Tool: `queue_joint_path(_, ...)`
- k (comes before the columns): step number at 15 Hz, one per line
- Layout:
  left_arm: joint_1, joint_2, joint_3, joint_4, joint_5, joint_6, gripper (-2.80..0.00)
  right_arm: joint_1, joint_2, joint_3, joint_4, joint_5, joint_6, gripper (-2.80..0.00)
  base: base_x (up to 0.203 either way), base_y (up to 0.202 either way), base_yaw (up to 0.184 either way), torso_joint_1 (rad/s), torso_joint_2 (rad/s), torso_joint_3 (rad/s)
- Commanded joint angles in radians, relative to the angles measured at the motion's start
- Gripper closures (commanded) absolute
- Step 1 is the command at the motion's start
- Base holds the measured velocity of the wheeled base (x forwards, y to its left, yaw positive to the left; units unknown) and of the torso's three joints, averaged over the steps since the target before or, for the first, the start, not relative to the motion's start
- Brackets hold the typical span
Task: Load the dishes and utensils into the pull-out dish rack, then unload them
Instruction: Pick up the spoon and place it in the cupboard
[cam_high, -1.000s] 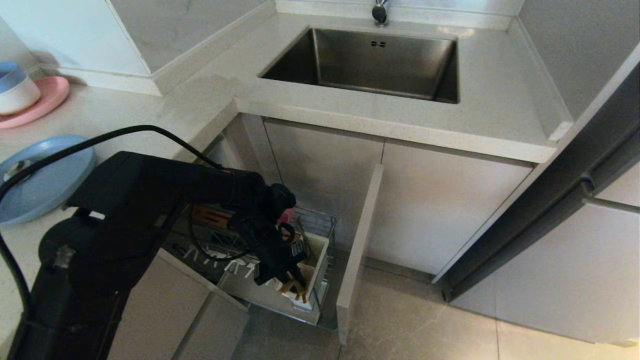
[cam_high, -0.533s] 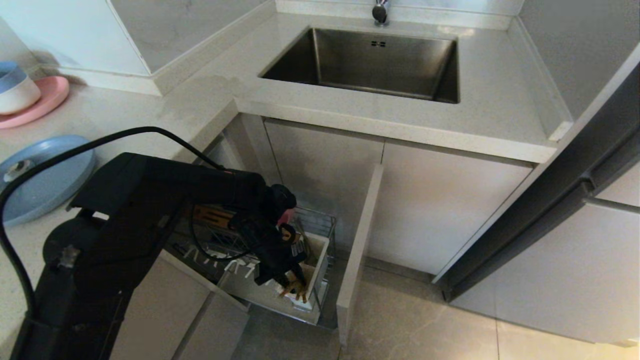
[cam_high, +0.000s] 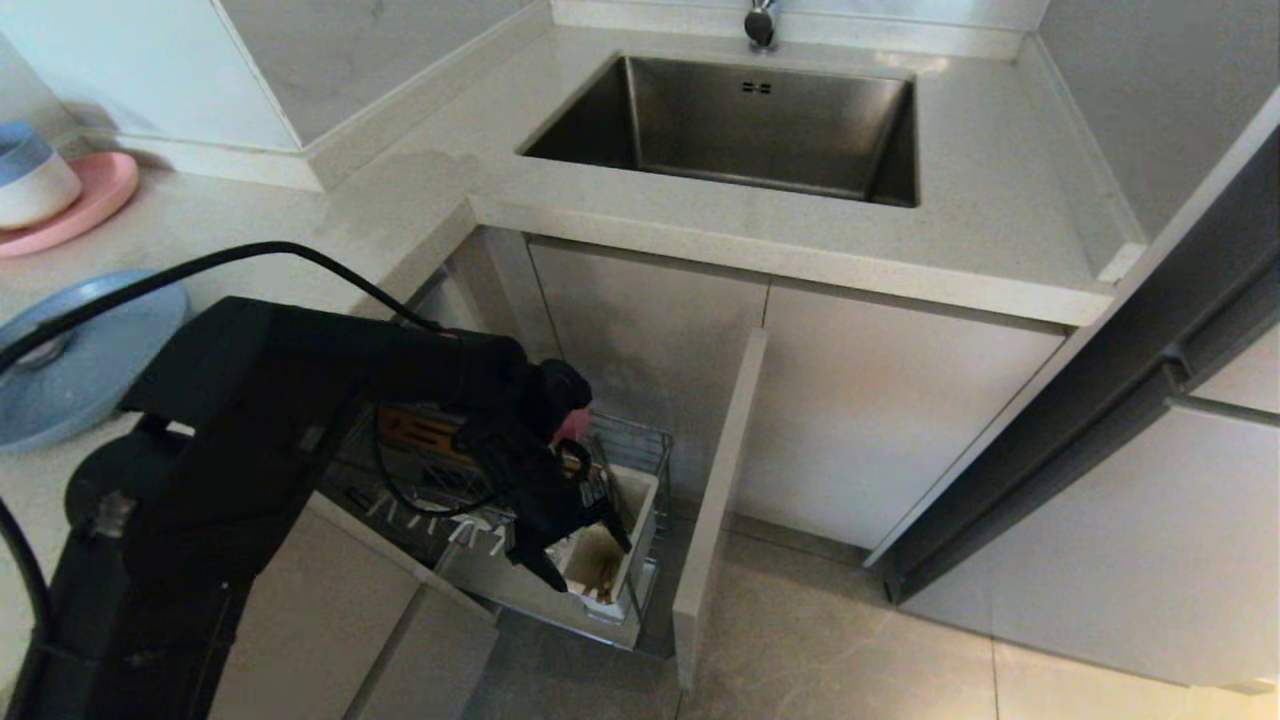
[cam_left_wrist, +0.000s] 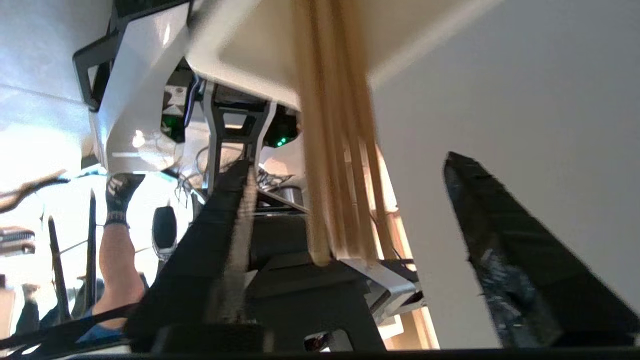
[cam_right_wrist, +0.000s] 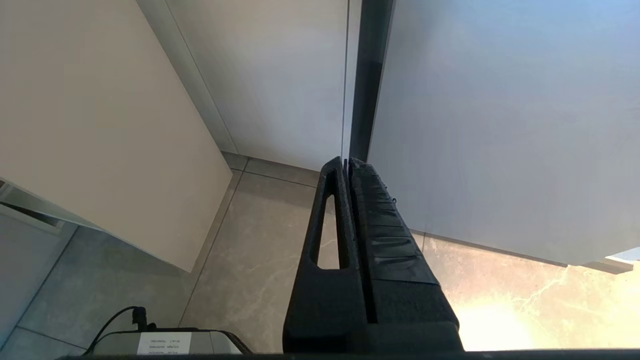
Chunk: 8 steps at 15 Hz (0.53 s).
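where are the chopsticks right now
In the head view the chopsticks stand in the white utensil box at the pull-out dish rack's front right corner, between the open left gripper's fingers.

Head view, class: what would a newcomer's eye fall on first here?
The black left arm reaching down from the counter, its left claw open over the white utensil box of the pull-out dish rack. Light-wood chopsticks stand in that box. Behind, the steel sink is set in the pale counter.
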<state>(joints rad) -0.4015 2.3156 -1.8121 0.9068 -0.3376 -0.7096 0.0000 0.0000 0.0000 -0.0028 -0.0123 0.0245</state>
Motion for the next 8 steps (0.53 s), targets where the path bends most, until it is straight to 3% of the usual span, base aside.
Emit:
queue_joint_path(1,-0.004,-0.054,0.005,0.006,0.000,-0.005,-2.80,0.000,0.000,0.000,0.000,0.000,0.000,0.00,0.000,0.000,0.000,0.000,0.00,0.000)
queue_joint_path(8,-0.049,-0.297,0.110,0.016,0.031,-0.019,-2.80,0.000,0.000,0.000,0.000,0.000,0.000,0.00,0.000,0.000,0.000,0.000,0.00,0.000)
